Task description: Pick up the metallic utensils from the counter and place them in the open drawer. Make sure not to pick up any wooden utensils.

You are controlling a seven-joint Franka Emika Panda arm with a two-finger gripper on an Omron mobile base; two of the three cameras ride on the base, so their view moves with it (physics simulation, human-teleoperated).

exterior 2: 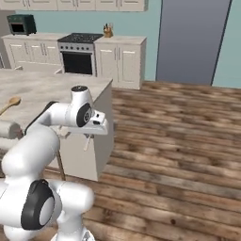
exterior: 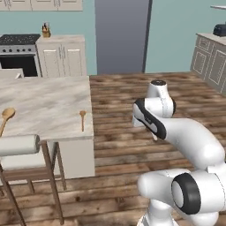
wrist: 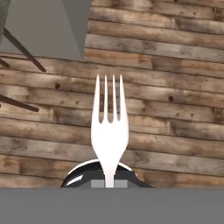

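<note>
Wooden floor (wrist: 175,131) beneath fingers (wrist: 109,183) pinching fork (wrist: 109,131).

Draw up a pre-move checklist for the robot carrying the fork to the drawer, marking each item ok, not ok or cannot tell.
1. Fork clamped in the gripper: ok, tines point away from the hand.
2. Held thing is metal, not wood: ok.
3. Wooden spoon left on the counter: ok.
4. Small wooden utensil left near the counter's edge: ok.
5. Drawer open and ahead: cannot tell.
6. Floor below the fork free of obstacles: ok.
</note>
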